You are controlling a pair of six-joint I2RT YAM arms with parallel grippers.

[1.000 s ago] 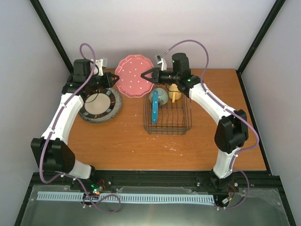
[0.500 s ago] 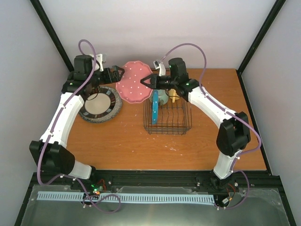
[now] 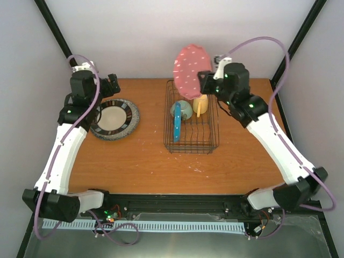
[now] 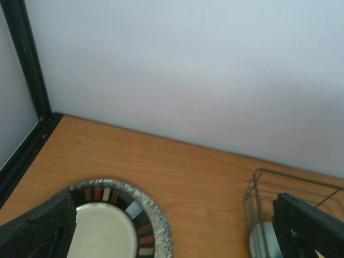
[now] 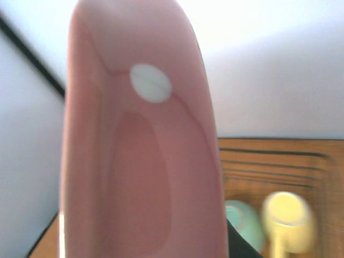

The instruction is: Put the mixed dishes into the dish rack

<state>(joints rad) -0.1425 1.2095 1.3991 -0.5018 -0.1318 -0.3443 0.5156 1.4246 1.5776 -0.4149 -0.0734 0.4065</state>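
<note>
Here, the pink-red dotted plate [image 3: 192, 71] stands upright.

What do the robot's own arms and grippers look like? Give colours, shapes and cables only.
The left arm and right arm have white tubular links and bulky black joint housings. A purple cable loops beside each wrist. The left gripper and right gripper are black, with two angular wedge-shaped fingers.

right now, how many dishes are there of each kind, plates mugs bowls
plates: 4 (pink-red dotted plate in the right gripper, blue plate on edge in the dish rack, grey speckled plate on the table, dark-rimmed plate with a cream centre on top of it)
mugs: 1 (yellow mug, in the rack)
bowls: 1 (pale green bowl, in the rack)
total: 6
</note>
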